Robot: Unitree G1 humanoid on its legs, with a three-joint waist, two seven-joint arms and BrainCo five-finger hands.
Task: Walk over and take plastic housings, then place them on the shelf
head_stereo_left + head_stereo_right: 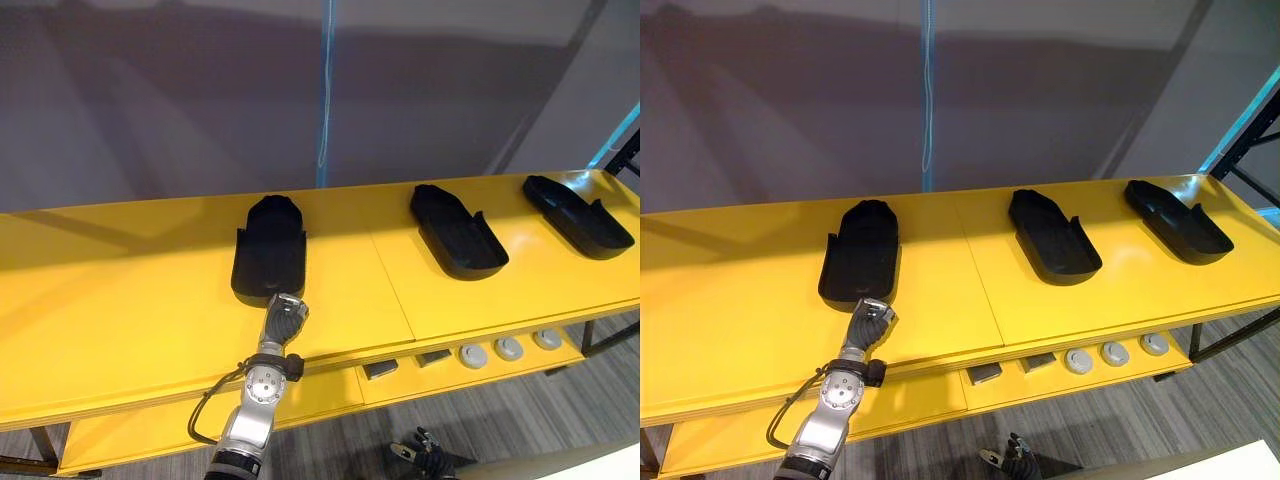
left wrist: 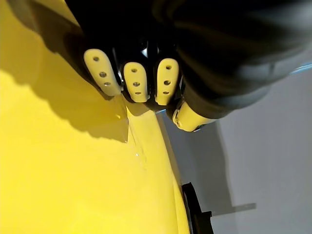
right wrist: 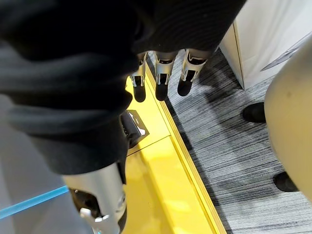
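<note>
From my remote station I saw three black moulded plastic housings lying on the top board of the long yellow shelf (image 1: 120, 300), well apart from one another in a loose row. The left black housing (image 1: 268, 250) lay lengthwise with its rounded end pointing toward the robot. The middle black housing (image 1: 458, 235) and the right black housing (image 1: 578, 215) were both angled, with their rounded ends turned toward the right.

The left hand (image 1: 284, 320) sat on the top board, right against the near end of the left black housing. I could not tell from either the head views or its wrist view whether it was clamped on that housing or merely resting beside it.

The right hand (image 3: 161, 78) hung low in front of the shelf's front edge, above the grey striped floor (image 3: 234, 146), its fingers (image 3: 139, 90) straight and relaxed, gripping nothing.

On the yellow lower shelf board (image 1: 320, 395) three small grey round discs (image 1: 509, 348) stood in a row, and beside them two small grey blocks (image 1: 380, 369). They were too small for me to make out any lettering.
</note>
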